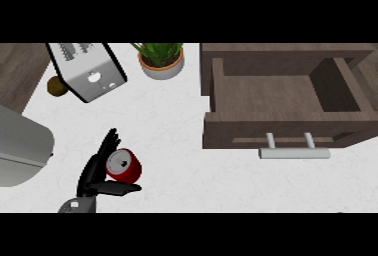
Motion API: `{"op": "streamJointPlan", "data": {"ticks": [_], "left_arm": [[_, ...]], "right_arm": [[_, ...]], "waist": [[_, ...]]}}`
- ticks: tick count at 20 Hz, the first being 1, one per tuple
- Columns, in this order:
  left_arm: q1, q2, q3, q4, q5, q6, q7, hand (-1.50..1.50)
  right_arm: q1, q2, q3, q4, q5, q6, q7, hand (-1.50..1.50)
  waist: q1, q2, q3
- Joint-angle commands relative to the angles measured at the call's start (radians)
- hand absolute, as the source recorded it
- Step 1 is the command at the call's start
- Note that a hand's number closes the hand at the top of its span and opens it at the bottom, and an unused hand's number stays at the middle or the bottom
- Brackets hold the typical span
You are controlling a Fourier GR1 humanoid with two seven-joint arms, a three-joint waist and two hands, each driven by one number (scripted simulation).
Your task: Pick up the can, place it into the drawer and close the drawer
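Observation:
A red can [125, 170] with a silver top stands on the white counter [177, 130] at the lower left. My left hand [94, 172] is against it, with the fingers [111, 142] running up along its left side and the thumb [119, 189] curled round its near side. A dark wooden drawer [273, 95] stands pulled open at the right and looks empty inside. Its front panel carries a silver bar handle [294, 153] facing me. The can is well to the left of the drawer. My right hand does not show.
A silver toaster [88, 70] lies at the back left with a small brown object [57, 86] beside it. A potted green plant [161, 62] stands at the back middle. A grey rounded appliance [22, 150] fills the left edge.

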Motion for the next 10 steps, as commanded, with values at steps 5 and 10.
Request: {"op": "streamJointPlan", "data": {"ticks": [5, 10], "left_arm": [[-0.091, -0.01, -0.02, 0.124, 0.007, -0.074, -0.038, 1.5], [-0.087, -0.044, -0.047, 0.076, 0.022, -0.105, -0.026, 1.5]], "right_arm": [[-0.085, -0.034, -0.038, 0.024, -0.014, -0.02, 0.048, -1.5], [-0.091, 0.003, 0.014, 0.061, 0.057, -0.038, 0.001, -1.5]], "waist": [[0.0, 0.001, 0.0], [0.004, 0.0, 0.0]]}}
